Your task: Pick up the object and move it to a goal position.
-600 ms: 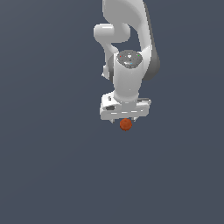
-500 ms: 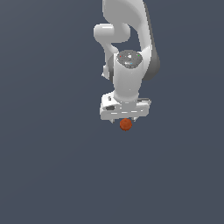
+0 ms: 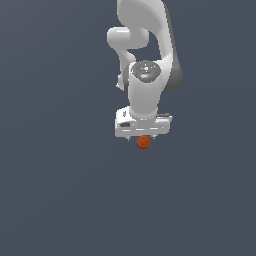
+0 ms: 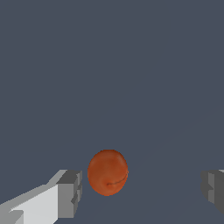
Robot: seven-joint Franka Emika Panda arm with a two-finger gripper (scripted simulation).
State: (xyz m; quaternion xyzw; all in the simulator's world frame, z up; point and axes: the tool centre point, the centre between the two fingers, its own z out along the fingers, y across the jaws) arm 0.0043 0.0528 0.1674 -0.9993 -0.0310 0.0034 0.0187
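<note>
The object is a small smooth orange-red ball (image 3: 144, 142). In the exterior view it shows just below the white gripper's hand. In the wrist view the ball (image 4: 107, 172) lies on the grey floor between the two grey fingertips, close to one fingertip (image 4: 70, 194) and well apart from the other (image 4: 213, 190). My gripper (image 4: 142, 192) is open, with the fingers standing wide on either side of the ball and not touching it. In the exterior view the gripper (image 3: 143, 137) points straight down and its fingertips show just below the hand.
The white arm (image 3: 147, 60) rises from the hand toward the exterior view's top. A plain dark grey floor (image 3: 60, 190) lies all around.
</note>
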